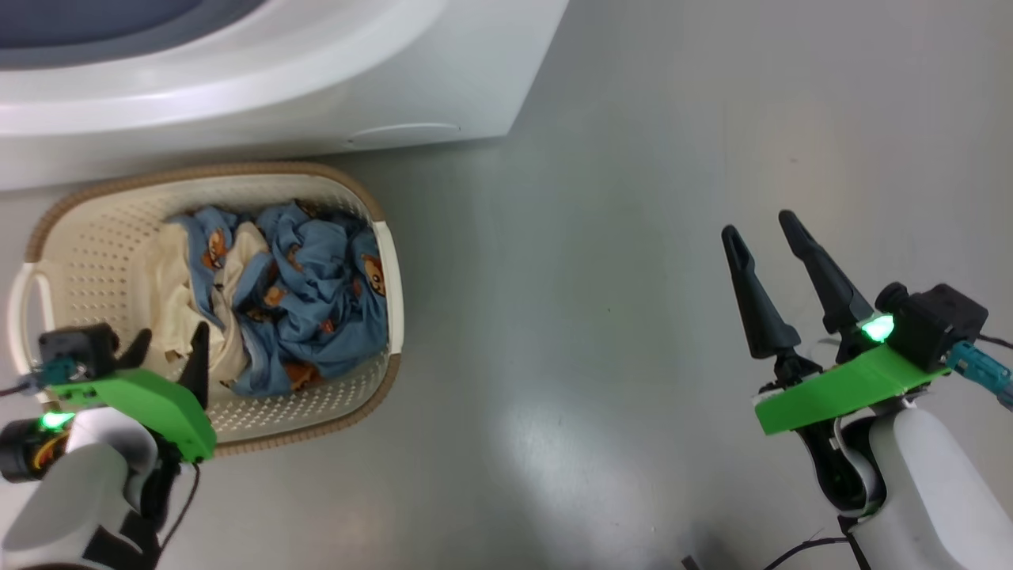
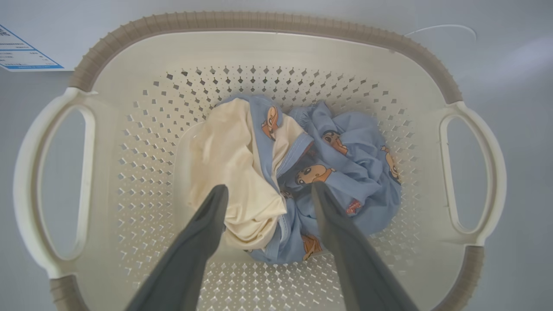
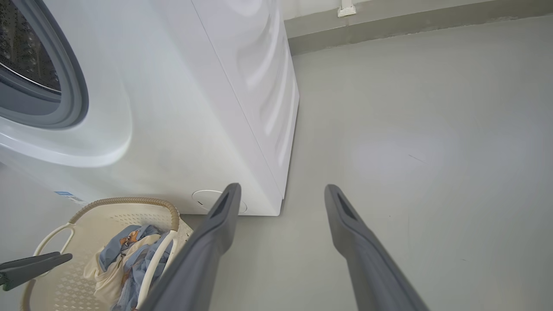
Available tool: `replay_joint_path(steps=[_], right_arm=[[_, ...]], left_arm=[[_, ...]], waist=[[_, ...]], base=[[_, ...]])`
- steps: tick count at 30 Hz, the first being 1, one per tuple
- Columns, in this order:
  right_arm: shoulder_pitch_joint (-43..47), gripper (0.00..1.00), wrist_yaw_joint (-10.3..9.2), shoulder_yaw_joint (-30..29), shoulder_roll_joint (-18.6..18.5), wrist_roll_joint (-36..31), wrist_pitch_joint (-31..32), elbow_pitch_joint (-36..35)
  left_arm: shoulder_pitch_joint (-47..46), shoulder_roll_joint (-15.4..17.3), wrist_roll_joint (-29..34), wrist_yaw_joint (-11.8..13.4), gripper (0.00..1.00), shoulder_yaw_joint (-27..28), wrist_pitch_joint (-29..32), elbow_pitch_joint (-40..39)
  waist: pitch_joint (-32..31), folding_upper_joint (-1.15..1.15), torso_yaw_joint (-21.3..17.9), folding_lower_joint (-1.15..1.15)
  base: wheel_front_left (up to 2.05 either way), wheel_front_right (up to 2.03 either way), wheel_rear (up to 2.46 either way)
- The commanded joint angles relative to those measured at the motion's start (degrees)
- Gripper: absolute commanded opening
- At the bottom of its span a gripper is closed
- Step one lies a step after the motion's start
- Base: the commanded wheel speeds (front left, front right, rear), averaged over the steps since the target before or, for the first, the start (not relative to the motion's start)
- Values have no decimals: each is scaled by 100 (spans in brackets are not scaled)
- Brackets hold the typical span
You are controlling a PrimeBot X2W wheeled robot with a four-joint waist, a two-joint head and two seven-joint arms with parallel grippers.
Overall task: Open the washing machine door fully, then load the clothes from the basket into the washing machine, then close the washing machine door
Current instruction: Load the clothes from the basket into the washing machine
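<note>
I am on the loading step. The washing machine (image 1: 316, 87) stands just behind the basket (image 1: 237, 169). In the right wrist view its drum (image 3: 26, 56) looks bare inside the grey seal (image 3: 75, 99), with no glass over it, so I take the door to be open already. The clothes (image 1: 309, 301) lie heaped in the basket. My left gripper (image 2: 268, 189) hangs over the heap, fingers spread wide and nothing between them, one tip over the cream piece (image 2: 224, 160) and the other over the blue bear-print piece (image 2: 358, 172). My right gripper (image 1: 760, 226) is wide too and empty, over bare floor (image 1: 593, 317) well apart from the basket. Next, I judge, I must go straight down into the heap and close on a thick fold. Then I must lift clear of the rim before I carry the load toward the drum
</note>
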Motion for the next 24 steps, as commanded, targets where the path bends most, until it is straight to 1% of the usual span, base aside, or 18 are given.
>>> replay_joint_path(steps=[1, 9, 17, 24], right_arm=[[30, 100, 8, 155, 18, -96, -69, -149], [-163, 100, 8, 276, 56, -148, -69, -230], [-283, 100, 8, 314, 89, -174, -69, -322], [-380, 100, 8, 362, 118, -196, -69, -395]], left_arm=[[-89, 297, -110, -9, 100, 71, -37, 57], [-625, 478, -443, -9, 100, -311, 22, 375], [-1053, 620, -676, -9, 100, -794, 335, 583], [-1252, 727, -917, -9, 100, -1219, 705, 581]], waist=[[232, 0, -87, 0], [656, 0, -176, 0], [960, 0, -253, 0], [1178, 0, -309, 0]], base=[[0, 0, 0], [0, 0, 0], [0, 0, 0], [0, 0, 0]])
